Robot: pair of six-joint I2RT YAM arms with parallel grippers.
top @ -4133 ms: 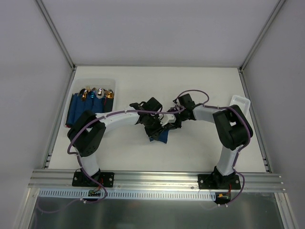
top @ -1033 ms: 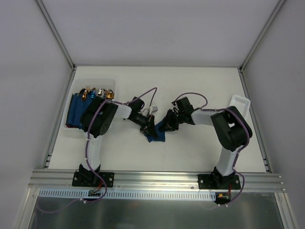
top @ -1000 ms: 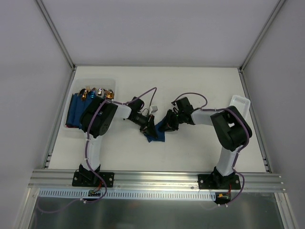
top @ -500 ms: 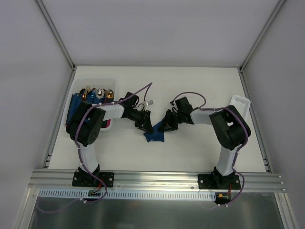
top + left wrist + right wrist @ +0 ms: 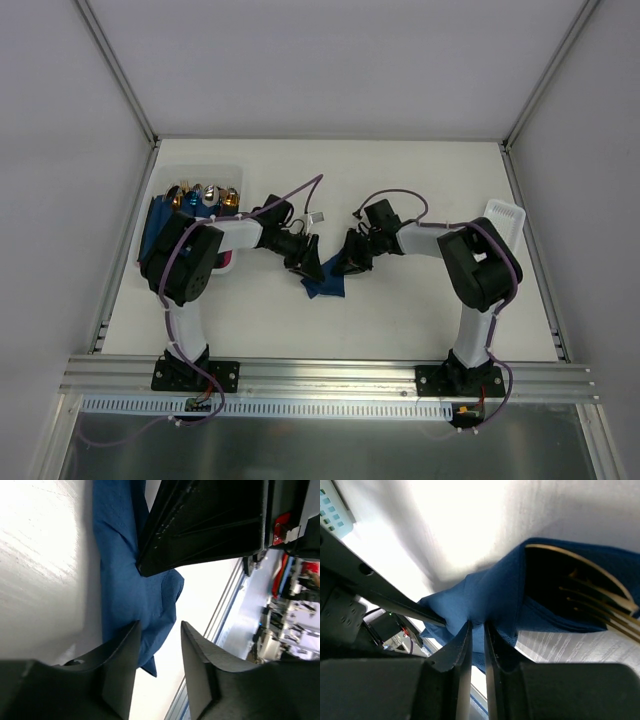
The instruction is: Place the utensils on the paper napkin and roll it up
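Note:
The navy paper napkin (image 5: 325,285) lies crumpled and folded at the table's middle. My right gripper (image 5: 345,266) is shut on a raised fold of the napkin (image 5: 485,600); the jaws pinch it in the right wrist view (image 5: 477,626). A coppery-gold fork (image 5: 592,607) lies tucked inside the napkin's fold, tines showing; a spoon's gold rim shows beside it. My left gripper (image 5: 305,263) is open at the napkin's left edge. In the left wrist view (image 5: 159,627) one finger (image 5: 122,655) rests against the napkin (image 5: 122,580), with nothing between the jaws.
A clear bin (image 5: 232,172) at the back left holds several dark blue rolls (image 5: 165,225) with metallic cutlery heads. A white perforated tray (image 5: 505,215) stands at the right edge. The two grippers are close together, tips facing.
The left arm has drawn its elbow back to the left and its gripper has slid to the napkin's left edge. The right gripper has shifted slightly left, still on the napkin.

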